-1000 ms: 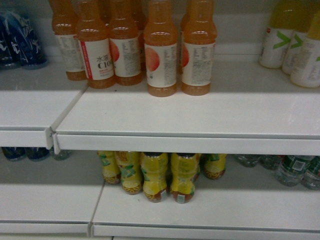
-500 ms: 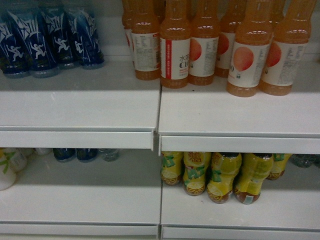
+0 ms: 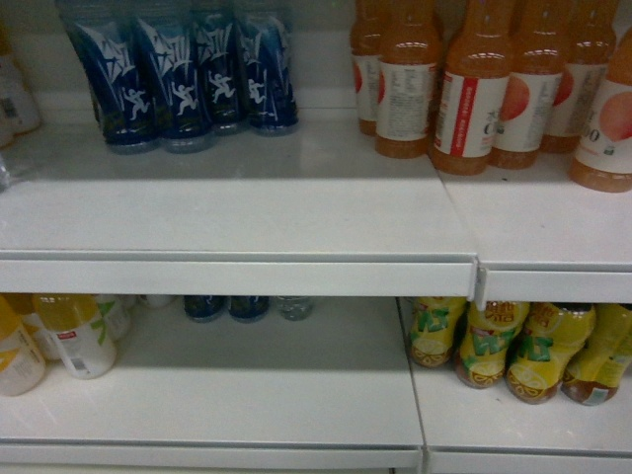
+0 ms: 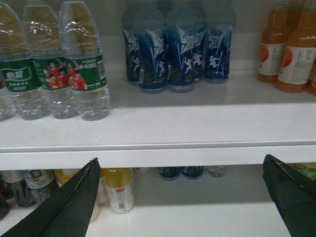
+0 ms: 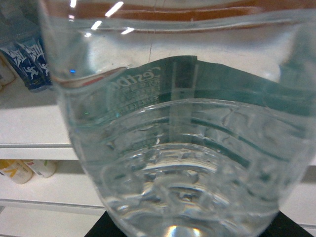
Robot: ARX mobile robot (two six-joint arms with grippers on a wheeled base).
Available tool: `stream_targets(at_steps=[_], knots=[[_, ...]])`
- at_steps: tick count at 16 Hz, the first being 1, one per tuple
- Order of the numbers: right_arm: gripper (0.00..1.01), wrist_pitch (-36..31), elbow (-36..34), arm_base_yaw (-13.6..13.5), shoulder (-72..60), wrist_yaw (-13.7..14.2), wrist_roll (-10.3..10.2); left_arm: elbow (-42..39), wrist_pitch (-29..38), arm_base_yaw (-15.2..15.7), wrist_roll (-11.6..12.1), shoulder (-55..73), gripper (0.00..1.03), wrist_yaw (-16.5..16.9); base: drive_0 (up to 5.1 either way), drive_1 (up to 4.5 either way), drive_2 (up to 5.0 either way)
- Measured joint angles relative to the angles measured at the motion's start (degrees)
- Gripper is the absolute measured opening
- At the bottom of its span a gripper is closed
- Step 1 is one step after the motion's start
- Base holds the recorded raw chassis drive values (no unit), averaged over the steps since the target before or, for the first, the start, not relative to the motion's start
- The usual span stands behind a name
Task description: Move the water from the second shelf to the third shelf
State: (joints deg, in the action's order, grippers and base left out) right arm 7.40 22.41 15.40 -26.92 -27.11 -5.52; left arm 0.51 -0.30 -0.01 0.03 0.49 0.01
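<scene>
I count five dark blue plastic sports-drink bottles (image 3: pixel 178 84) on the upper shelf, six orange juice bottles with white labels (image 3: pixel 474 94) beside them, four yellow tea bottles (image 3: pixel 513 346) below, and four clear green-labelled water bottles (image 4: pixel 52 61) through the left wrist camera.

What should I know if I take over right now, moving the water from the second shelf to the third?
Left gripper: open and empty, facing the shelf edge below the blue bottles.
Right gripper: fingers mostly hidden, but a water bottle fills its wrist view, clear of the shelves, so it appears clamped on it.
Other green-labelled water bottles stand on the upper shelf in the left wrist view, left of the blue ones.
Done: one bottle apparently picked.
Left: set it on the third shelf. The head view shows neither gripper.
</scene>
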Motion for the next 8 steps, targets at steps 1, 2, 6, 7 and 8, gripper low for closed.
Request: stream_targets(at_steps=[1,2,6,7,8], knots=[[0.37,0.13,0.0,0.0,-0.02,0.02,0.0,0.0,0.11,0.0,0.0,0.0,0.98,0.0,-5.0,2.38,2.4],[0.37,0.11,0.0,0.0,-0.02,0.04,0.0,0.0,0.09,0.0,0.0,0.0,0.98,0.0,-5.1,2.35,2.4],[0.37,-0.04,0.0,0.0,-0.02,0.04,0.0,0.0,0.09,0.0,0.0,0.0,0.98,0.0,-5.0,2.44,2.4],[0.37,0.07,0.0,0.0,0.0,-0.02,0.0,0.0,0.11,0.0,0.0,0.0,0.98,-0.02,-5.0,2.41,2.4],[0.37,0.07,0.0,0.0,0.02,-0.04,0.0,0.0,0.11,0.0,0.0,0.0,0.98,-0.02,-5.1,2.34,2.3]])
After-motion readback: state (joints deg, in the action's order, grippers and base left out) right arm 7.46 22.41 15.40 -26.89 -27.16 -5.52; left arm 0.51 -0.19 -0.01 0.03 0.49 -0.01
